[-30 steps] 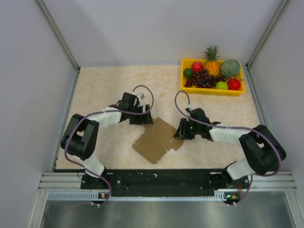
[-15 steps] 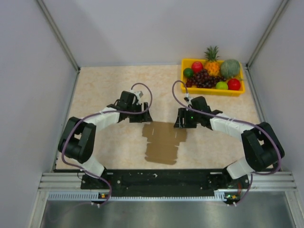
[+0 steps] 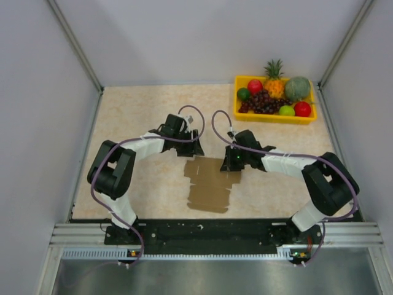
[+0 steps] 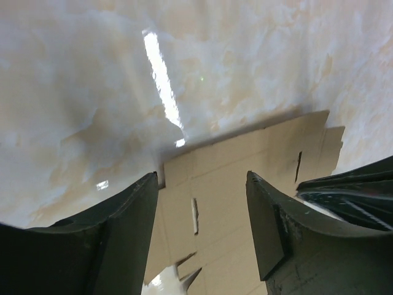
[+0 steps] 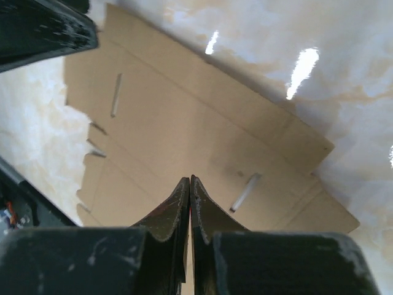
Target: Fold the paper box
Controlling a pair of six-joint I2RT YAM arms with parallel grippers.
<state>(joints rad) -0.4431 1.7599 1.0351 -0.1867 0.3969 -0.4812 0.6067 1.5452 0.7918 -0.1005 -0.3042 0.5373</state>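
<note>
The paper box (image 3: 212,184) is a flat brown die-cut sheet with slots and notched flaps, lying on the table between the arms. My left gripper (image 3: 191,149) hovers at the sheet's far left corner, open, with nothing between its fingers. In the left wrist view the left gripper (image 4: 202,178) frames the paper box (image 4: 245,160) below it. My right gripper (image 3: 231,163) is at the sheet's far right edge, shut. In the right wrist view the right gripper (image 5: 190,179) points its closed tips down at the paper box (image 5: 184,123); I cannot tell whether they touch it.
A yellow fruit tray (image 3: 270,118) with a pineapple, grapes, a melon and apples stands at the back right. Grey walls close the table on three sides. The other arm's dark fingers (image 5: 43,31) show at the top left of the right wrist view.
The sheet turned square to the table within the last second and has lain still since. The right gripper moved left over its far edge and shut. The left gripper shifted right and narrowed somewhat.
</note>
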